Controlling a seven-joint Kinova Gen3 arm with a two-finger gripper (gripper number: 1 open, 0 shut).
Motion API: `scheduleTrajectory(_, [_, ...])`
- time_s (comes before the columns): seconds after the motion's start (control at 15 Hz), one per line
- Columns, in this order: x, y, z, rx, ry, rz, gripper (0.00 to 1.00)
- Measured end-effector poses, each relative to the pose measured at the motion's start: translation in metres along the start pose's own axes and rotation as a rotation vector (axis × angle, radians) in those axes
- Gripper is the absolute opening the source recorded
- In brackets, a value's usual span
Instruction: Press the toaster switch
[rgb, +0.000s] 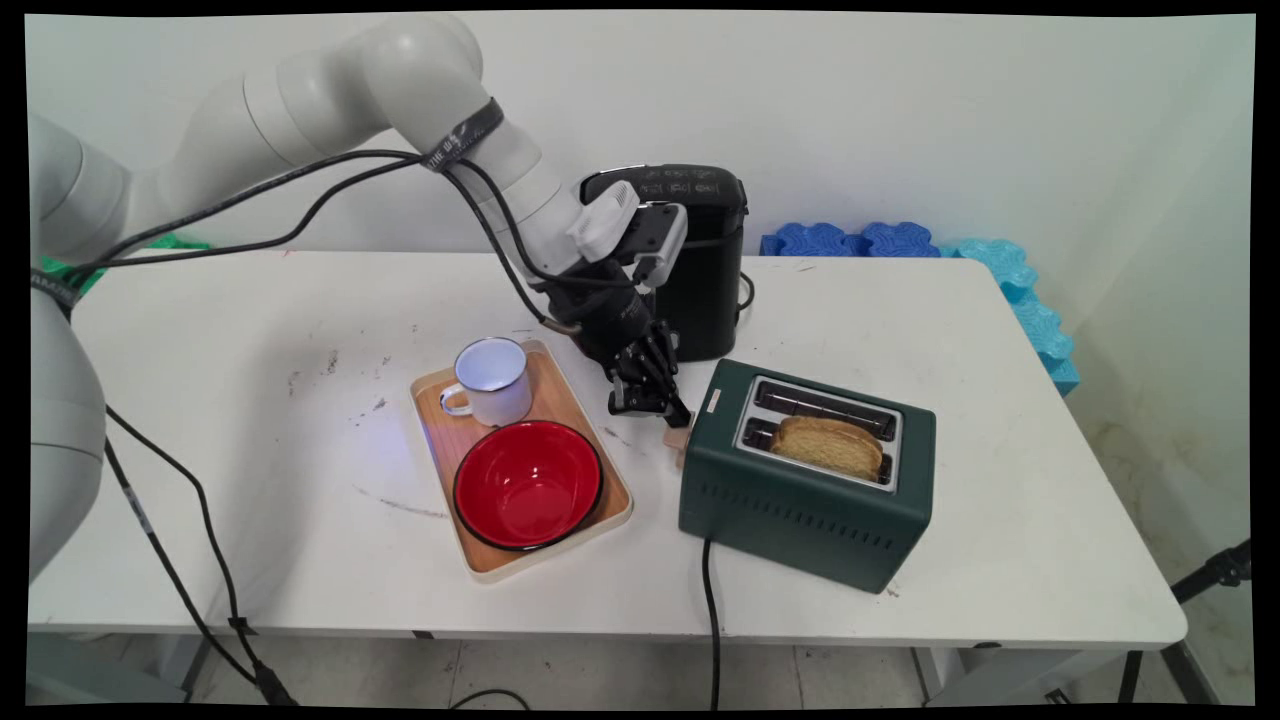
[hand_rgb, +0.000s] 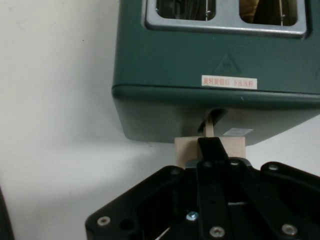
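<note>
- Down at the left end of the dark green toaster (rgb: 800, 500), the gripper (rgb: 668, 412) sits right at the pale wooden lever knob (hand_rgb: 210, 149).
- Its fingers (hand_rgb: 212, 147) are together, pressed on top of that knob.
- One slice of toast (rgb: 828, 447) stands in the toaster's near slot.
- Left of the gripper, a wooden tray (rgb: 600, 455) on the white tabletop (rgb: 250, 420) carries a white enamel mug (rgb: 492, 382) and a red bowl (rgb: 527, 484).
- Just behind the hand stands a black appliance (rgb: 710, 280).
</note>
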Motion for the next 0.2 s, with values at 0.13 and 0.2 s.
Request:
scheduleTrajectory(0.13, [-0.0011, 0.0017, 0.0004, -0.001, 0.001, -0.007, 0.00])
scheduleTrajectory(0.2, [-0.0018, 0.0025, 0.0005, -0.001, 0.001, -0.010, 0.00])
